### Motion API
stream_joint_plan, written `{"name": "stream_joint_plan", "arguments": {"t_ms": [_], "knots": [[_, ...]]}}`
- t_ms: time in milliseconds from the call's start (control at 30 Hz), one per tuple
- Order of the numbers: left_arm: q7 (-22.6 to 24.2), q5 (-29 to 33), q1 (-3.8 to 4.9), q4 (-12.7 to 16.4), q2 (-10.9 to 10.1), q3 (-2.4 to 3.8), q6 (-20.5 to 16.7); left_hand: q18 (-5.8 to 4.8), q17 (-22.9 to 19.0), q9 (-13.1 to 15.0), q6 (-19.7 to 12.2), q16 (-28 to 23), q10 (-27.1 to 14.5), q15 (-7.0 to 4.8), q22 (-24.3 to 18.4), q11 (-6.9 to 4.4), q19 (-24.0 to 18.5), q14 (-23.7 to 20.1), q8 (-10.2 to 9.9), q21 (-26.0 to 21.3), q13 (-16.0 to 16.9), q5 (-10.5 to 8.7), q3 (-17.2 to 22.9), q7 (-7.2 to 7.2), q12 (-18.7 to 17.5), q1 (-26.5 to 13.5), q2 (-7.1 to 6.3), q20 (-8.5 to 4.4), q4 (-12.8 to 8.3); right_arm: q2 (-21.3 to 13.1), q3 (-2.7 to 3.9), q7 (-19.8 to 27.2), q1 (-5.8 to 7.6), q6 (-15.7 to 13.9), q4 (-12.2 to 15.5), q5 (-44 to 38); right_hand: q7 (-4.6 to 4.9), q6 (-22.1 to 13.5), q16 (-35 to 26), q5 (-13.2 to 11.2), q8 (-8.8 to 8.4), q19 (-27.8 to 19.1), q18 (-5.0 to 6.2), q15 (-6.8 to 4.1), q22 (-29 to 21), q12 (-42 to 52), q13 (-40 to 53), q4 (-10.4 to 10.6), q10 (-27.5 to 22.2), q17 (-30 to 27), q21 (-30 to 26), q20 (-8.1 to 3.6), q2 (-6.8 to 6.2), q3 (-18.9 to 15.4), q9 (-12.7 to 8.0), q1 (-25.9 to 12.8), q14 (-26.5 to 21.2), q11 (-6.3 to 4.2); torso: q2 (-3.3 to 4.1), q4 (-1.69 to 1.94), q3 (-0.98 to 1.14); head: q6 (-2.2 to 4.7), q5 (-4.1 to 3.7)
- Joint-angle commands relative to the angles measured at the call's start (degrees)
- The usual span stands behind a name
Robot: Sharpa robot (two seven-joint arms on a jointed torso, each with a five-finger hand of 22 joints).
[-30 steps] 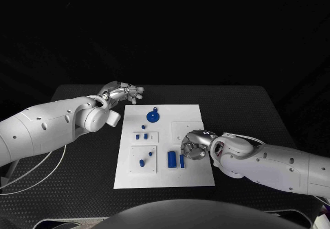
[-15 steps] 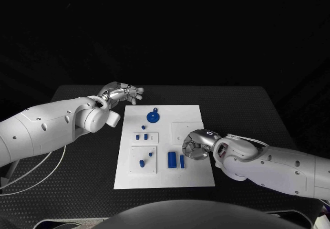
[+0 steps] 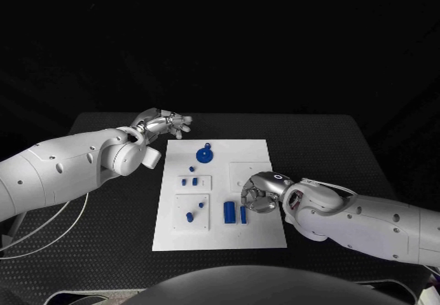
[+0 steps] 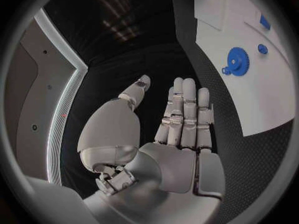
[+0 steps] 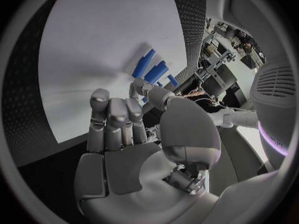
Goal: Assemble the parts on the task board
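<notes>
The white task board [image 3: 252, 155] lies mid-table. A blue gear [image 3: 203, 154] sits near its far edge, with a small peg [image 3: 191, 169] just below it. Two blue bars [image 3: 229, 211] lie side by side near the front edge, and small blue pieces [image 3: 188, 182] stand in the left recesses. My right hand [image 3: 259, 194] hovers over the board just right of the bars, fingers bent, holding nothing. The right wrist view has the bars [image 5: 152, 67] just past the fingertips [image 5: 99, 97] of that hand [image 5: 124, 134]. My left hand [image 3: 163, 122] is spread open beyond the board's far left corner, empty.
The black table [image 3: 321, 146] extends on all sides of the board. In the left wrist view the gear [image 4: 236, 59] and peg [image 4: 263, 49] lie on the board [image 4: 249, 104] beside my open left hand [image 4: 181, 119]. A cable [image 3: 55, 229] runs near my left arm.
My right hand has shifted slightly over the board beside the blue bars. The left hand and the parts have stayed put.
</notes>
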Motion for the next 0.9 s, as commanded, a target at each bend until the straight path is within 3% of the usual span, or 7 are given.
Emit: {"name": "stream_joint_plan", "arguments": {"t_ms": [33, 900], "knots": [[0.3, -0.3, 0.08, 0.2, 0.0, 0.04, 0.7, -0.71, 0.1, -0.1, -0.5, -0.3, -0.4, 0.15, 0.1, 0.12, -0.4, -0.3, -0.3, -0.2, -0.1, -0.2, 0.0, -0.04, -0.3, -0.3, 0.01, -2.88, 0.3, 0.2, 0.0, 0.6, -0.04, 1.6, 0.0, 0.5, -0.1, 0.3, -0.2, -0.3, 0.34, 0.4, 1.75, -0.48, 0.5, -0.2, 0.0, 0.3, -0.2, -0.1, 0.2, -0.1, -0.67, 0.0, -0.1, 0.1, 0.0, -0.14, 0.02, 0.02, 0.01, -0.11, 0.05], [0.3, -0.3, 0.16, 0.3, 0.0, 0.04, 0.7, -0.71, 0.1, -0.1, -0.5, -0.3, -0.5, 0.16, 0.1, 0.14, -0.4, -0.3, -0.4, -0.2, -0.1, -0.24, 0.0, -0.02, -0.3, -0.3, -0.02, -2.88, 0.4, 1.3, -0.03, 0.1, -0.06, 4.8, -1.2, -0.8, -0.12, 0.2, -0.2, -0.4, 0.37, 0.4, 1.75, -0.51, 0.5, 0.1, 0.3, 0.3, 0.1, -0.1, 0.2, -0.13, -0.31, 0.0, -0.1, 0.2, 0.0, -0.15, 0.01, 0.02, 0.01, -0.23, 0.11]]}}
